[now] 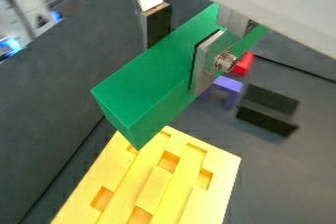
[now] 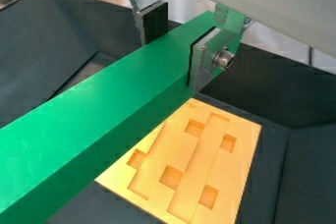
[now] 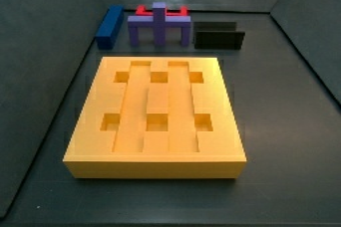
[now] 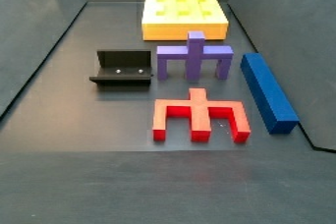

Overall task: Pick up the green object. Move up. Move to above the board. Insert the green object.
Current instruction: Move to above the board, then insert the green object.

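Two silver fingers of the pincer are clamped on the green object, gripped near one end, so most of the bar juts out to one side. The board lies below the pincer, under the bar's free end.

Risks, as judged:
- Off-centre grip: the long overhang could lever the bar in the pads and tilt it, so it would meet a groove askew and jam.
- Bar may not yet run in line with the grooves; lowering now could land it on a ridge.

View notes:
- Both wrist views show pincer, bar and board together.
- Neither side view shows pincer or bar; the pincer is evidently above their field. They do show the board whole, plus blue bar, purple block, red piece and fixture, on the floor well apart from the spot under the pincer.
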